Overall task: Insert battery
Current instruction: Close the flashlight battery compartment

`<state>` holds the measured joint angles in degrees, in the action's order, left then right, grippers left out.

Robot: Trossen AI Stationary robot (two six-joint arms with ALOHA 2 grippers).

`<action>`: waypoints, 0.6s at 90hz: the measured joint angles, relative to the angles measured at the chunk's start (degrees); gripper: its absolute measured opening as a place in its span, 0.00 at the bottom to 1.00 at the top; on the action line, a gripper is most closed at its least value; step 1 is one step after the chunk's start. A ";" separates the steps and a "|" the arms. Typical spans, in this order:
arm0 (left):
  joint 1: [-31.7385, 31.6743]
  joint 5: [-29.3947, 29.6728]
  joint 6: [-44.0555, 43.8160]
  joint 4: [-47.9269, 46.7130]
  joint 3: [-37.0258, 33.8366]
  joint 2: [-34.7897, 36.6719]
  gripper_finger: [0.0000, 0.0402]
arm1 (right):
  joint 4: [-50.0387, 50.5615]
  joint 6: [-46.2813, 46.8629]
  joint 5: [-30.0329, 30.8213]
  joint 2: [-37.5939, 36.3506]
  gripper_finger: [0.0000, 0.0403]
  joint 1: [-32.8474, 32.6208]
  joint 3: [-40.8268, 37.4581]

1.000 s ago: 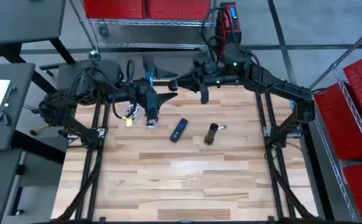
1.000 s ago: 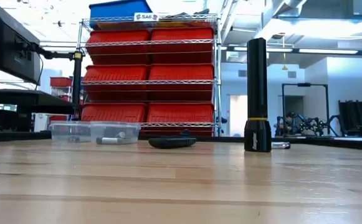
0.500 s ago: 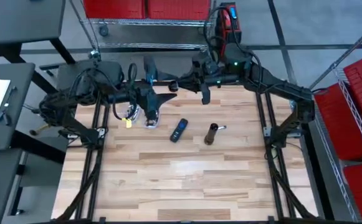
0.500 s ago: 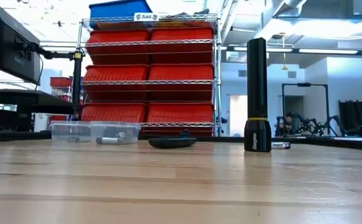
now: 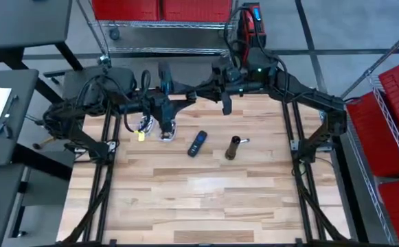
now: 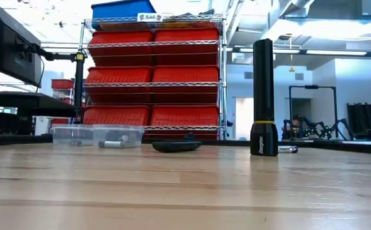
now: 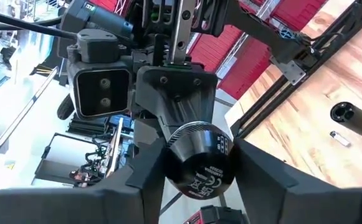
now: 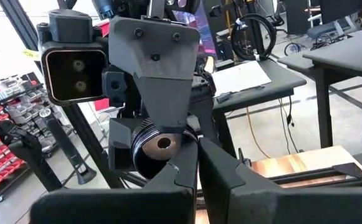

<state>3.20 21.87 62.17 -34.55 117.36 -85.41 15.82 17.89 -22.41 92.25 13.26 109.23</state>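
A black flashlight [image 5: 233, 147] stands upright on the table, its open top [image 7: 346, 113] showing in the left wrist view. It is tall in the low view too [image 6: 264, 96]. A small silvery piece [image 5: 244, 140] lies beside it. Above the table's far edge my two grippers meet nose to nose. My left gripper [image 5: 188, 95] is shut on a round black cap [image 7: 198, 160]. The cap's hollow side shows a copper centre [image 8: 162, 144] toward my right gripper [image 8: 197, 157], whose fingers are shut just in front of it. My left gripper pinches the cap's round side wall [image 7: 168, 163] between its two fingers [image 7: 144, 182], coming level from the table's left. The cap is lifted clear of the table, its closed printed end toward the left wrist. My right gripper's fingertips overlap the cap's rim [image 8: 184, 148]; I cannot tell whether they touch it.
A dark remote control [image 5: 197, 143] lies flat left of the flashlight. Clear plastic tubs [image 6: 96, 135] holding batteries stand at the far left under the left arm [image 5: 166, 130]. The near half of the wooden table [image 5: 206, 206] is bare. Red bins fill shelves behind.
My left gripper has stayed in place, its open fingers closing on the cap. Nothing on the table has moved.
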 joint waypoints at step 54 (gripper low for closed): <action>0.00 0.00 -1.64 -0.38 0.00 0.02 0.33 | 0.13 -0.35 -0.07 0.00 0.00 0.00 -0.02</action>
<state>3.20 21.87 60.54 -34.94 117.36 -85.38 15.95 17.54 -22.48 92.25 13.26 109.21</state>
